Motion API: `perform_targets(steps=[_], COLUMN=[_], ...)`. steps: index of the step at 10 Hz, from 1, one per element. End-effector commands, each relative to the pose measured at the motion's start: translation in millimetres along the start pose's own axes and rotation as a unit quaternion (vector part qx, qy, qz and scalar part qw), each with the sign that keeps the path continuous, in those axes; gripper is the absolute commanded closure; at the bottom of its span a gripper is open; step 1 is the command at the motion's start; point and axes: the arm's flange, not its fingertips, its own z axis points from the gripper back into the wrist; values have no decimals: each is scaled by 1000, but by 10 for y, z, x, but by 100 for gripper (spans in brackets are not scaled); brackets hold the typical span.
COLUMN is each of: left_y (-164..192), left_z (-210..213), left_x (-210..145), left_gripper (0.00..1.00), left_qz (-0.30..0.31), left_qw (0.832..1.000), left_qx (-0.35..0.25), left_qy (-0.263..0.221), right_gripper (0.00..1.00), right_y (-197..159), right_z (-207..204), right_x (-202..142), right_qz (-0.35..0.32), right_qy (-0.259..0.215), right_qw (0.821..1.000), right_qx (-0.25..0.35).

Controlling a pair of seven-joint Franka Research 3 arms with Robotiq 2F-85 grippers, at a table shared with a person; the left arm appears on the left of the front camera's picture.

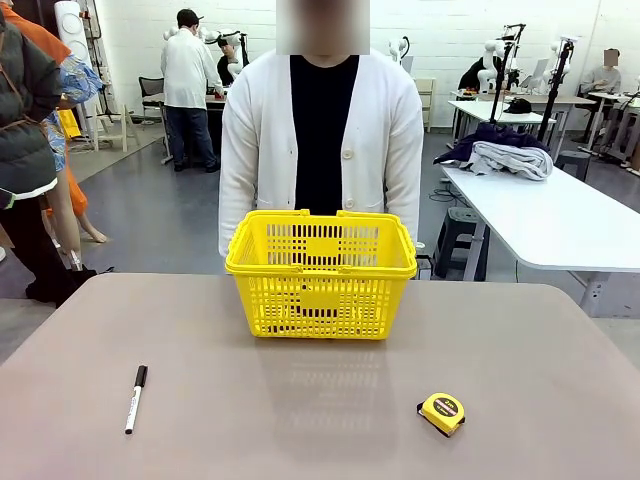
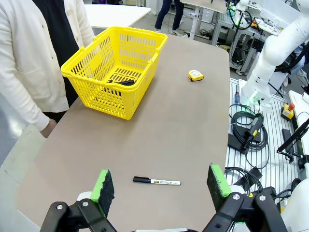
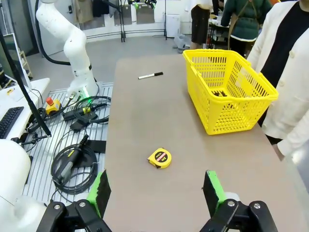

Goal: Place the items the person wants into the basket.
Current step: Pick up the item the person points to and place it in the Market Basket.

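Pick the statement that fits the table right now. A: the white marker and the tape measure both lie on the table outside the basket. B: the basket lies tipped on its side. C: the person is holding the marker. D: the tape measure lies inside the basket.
A: the white marker and the yellow tape measure both rest on the bare tabletop, well short of the upright yellow basket, with no hand touching them.

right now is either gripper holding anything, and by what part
Nothing is held. The left gripper and the right gripper both stand open and empty above the table.
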Motion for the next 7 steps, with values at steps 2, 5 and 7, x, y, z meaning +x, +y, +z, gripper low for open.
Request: perform_targets(steps=[2,5,7], left_y=[2,2,2], left_z=[9,9,9], left_x=[-9,-9,-9], left_gripper=[0,0,0], left_qz=[-11,-11,-11], left_qw=[1000,1000,1000], left_qx=[-1,-1,-1], left_qy=[-10,-10,-10], right_gripper=[0,0,0], right_y=[7,7,7], right_z=[1,1,1], right_x=[14,14,14], right_qz=[12,12,12], right_qy=[-12,-12,-12], right_qw=[1000,1000,1000], right_qx=[-1,-1,-1])
